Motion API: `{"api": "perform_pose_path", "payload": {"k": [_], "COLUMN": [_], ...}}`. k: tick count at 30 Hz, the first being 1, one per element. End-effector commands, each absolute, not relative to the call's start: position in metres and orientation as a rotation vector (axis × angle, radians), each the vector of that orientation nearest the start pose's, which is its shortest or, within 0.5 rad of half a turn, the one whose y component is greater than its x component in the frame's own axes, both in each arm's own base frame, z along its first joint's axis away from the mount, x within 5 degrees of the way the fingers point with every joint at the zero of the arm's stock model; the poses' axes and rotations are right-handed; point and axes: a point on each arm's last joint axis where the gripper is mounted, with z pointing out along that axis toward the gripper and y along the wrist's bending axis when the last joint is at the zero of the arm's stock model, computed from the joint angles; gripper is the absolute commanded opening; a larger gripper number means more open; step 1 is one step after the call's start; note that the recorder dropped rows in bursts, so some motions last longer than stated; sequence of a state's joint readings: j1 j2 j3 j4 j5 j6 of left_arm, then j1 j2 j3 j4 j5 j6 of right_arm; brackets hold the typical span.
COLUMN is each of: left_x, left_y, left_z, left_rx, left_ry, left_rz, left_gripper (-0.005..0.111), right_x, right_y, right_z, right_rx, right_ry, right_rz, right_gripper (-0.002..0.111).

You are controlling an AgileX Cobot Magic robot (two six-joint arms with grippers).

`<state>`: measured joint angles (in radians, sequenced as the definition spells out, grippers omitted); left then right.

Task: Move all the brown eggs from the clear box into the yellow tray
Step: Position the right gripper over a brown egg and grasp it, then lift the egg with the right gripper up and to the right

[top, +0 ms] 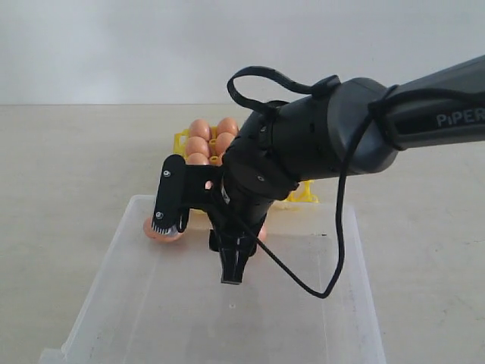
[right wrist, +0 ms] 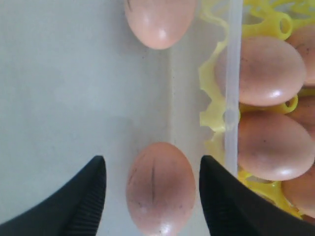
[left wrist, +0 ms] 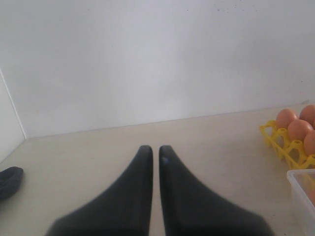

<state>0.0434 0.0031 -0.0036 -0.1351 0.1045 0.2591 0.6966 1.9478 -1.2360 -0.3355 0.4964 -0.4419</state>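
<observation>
While the right gripper [right wrist: 152,164] hangs spread inside the clear box [top: 106,265], 1 brown egg [right wrist: 160,191] lies between its jaws, untouched.
A 2nd egg [right wrist: 158,22] lies nearby; more eggs [top: 201,129] sit in the yellow tray [top: 180,141] just beyond; the left gripper [left wrist: 155,150] is pressed together.

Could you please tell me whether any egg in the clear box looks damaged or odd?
The brown egg framed by the open right tool bears a dark lengthwise streak: possibly a crack, possibly only dirt.
</observation>
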Motion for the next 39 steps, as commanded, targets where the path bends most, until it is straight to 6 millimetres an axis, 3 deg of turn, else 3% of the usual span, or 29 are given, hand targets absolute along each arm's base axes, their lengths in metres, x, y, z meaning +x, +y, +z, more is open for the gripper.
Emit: {"api": "perform_pose_path", "payload": {"k": [1, 8, 22, 25, 29, 34, 39], "left_x": [0.056, 0.056, 0.056, 0.056, 0.056, 0.056, 0.056], "left_y": [0.001, 0.001, 0.001, 0.001, 0.001, 0.001, 0.001], "left_z": [0.204, 0.204, 0.204, 0.204, 0.204, 0.204, 0.204], "left_rx": [0.081, 0.08, 0.081, 0.081, 0.08, 0.08, 0.08], "left_ry": [1.586, 1.583, 1.585, 1.585, 1.583, 1.583, 1.583], "left_rz": [0.115, 0.115, 0.115, 0.115, 0.115, 0.115, 0.115], "left_gripper": [0.004, 0.004, 0.004, 0.004, 0.004, 0.004, 0.004], "right_x": [0.315, 0.316, 0.309, 0.307, 0.305, 0.303, 0.299], "right_y": [0.243, 0.241, 0.232, 0.228, 0.226, 0.223, 0.228], "right_z": [0.151, 0.129, 0.126, 0.125, 0.125, 0.128, 0.151], "right_rx": [-1.686, -1.639, -1.513, -1.526, -1.535, -1.53, -1.415], "right_ry": [2.109, 2.226, 2.438, 2.478, 2.507, 2.535, 2.54], "right_rz": [-0.224, -0.242, -0.284, -0.315, -0.339, -0.352, -0.22], "right_gripper": [0.05, 0.05, 0.049, 0.033, 0.001, 0.0, 0.0]}}
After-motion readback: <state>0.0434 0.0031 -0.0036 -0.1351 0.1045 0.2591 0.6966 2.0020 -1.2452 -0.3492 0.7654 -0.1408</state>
